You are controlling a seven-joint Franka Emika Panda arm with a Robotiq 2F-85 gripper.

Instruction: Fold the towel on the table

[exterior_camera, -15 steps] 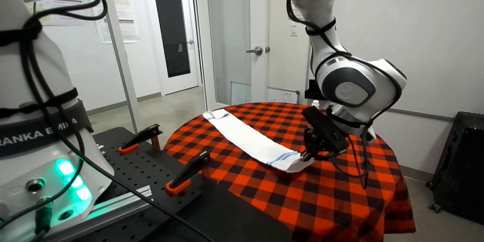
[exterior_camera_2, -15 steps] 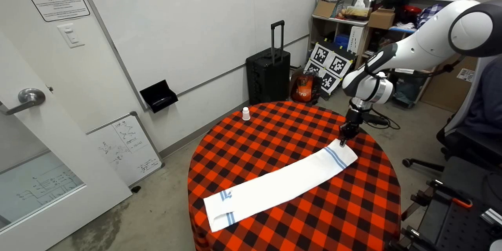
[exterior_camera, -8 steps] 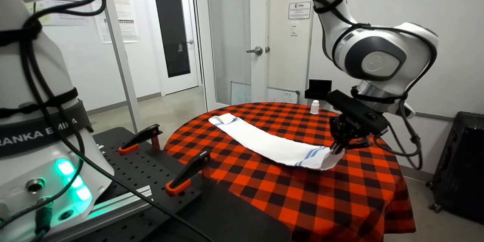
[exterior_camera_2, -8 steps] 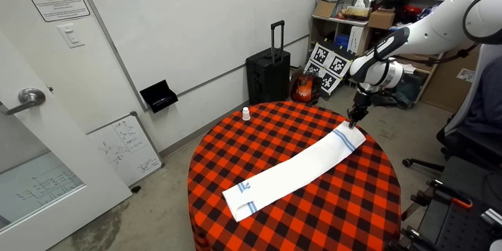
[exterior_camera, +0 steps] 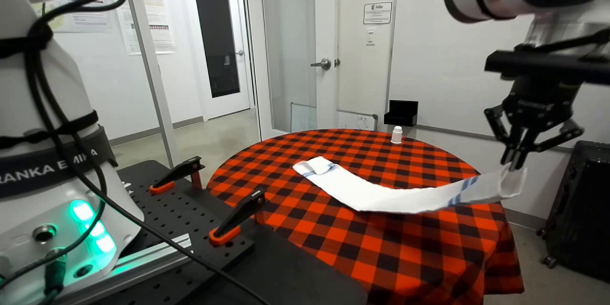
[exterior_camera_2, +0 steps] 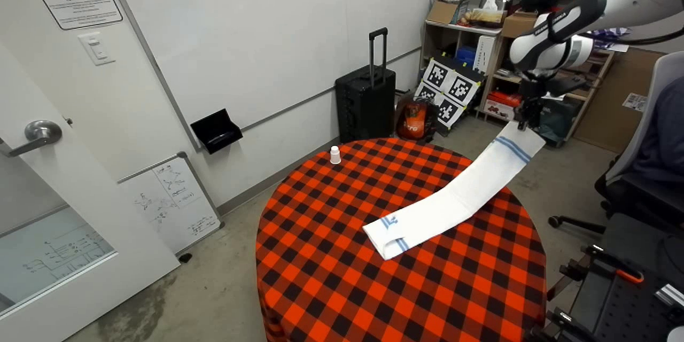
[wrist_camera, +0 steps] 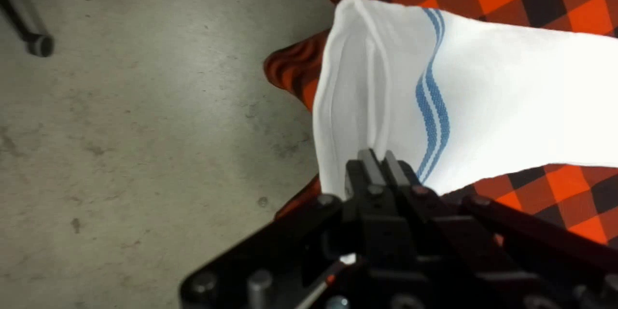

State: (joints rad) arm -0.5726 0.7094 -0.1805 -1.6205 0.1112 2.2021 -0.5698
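While the hand (exterior_camera: 513,166) grips the towel (exterior_camera: 391,199) by its right end, off the surface (exterior_camera_2: 331,214), lifting appears current; folding next requires carrying it left.

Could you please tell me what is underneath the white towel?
The towel rests partly on the checked table; whatever that part covers cannot be seen. The hand holds one end up, with floor showing beyond it in the wrist view.

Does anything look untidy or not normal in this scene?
Only the towel: at its free end, a flap is turned over unevenly, so the blue stripes there look broken. Nothing looks spilled. The pincer grips the raised end.
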